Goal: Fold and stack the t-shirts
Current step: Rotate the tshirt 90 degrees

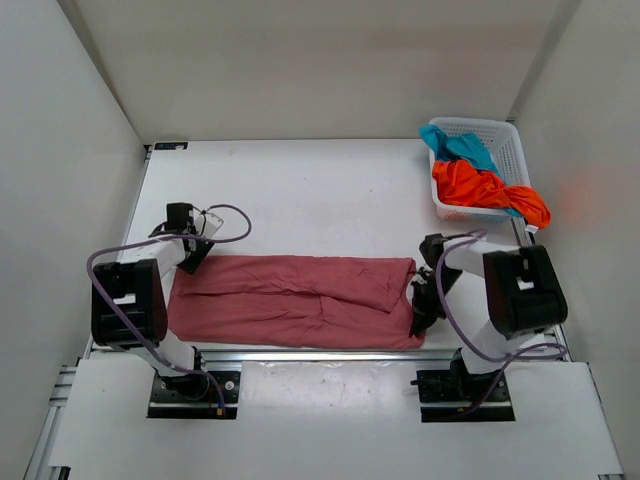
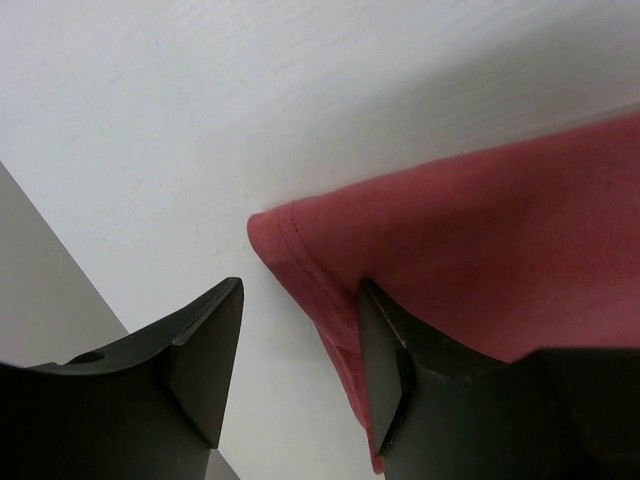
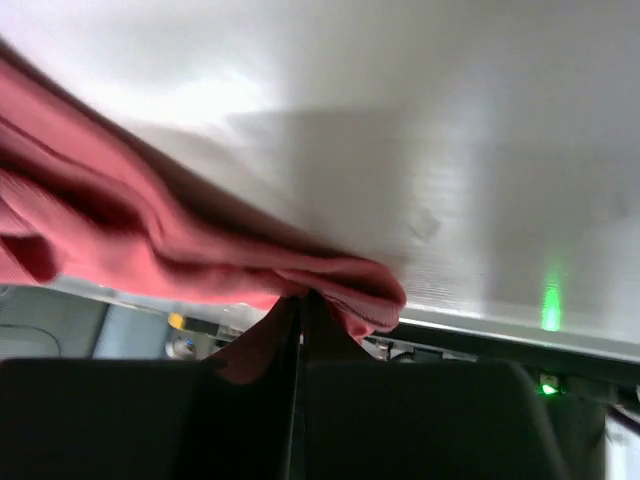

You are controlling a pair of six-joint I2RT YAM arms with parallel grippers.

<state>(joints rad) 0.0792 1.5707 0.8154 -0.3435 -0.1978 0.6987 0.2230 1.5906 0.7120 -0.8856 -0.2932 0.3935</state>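
Two ends to manage. At the right gripper, pinched tight on a bunched edge of the pink shirt: hold firm, lift only a little. At the left gripper, jaws apart with the hem corner between them, nothing clamped: close on every layer before pulling. Then fold evenly, hem taut. Shirt spread flat, well apart from the white basket, on its arm-base side; orange shirt and teal shirt heaped inside that basket.
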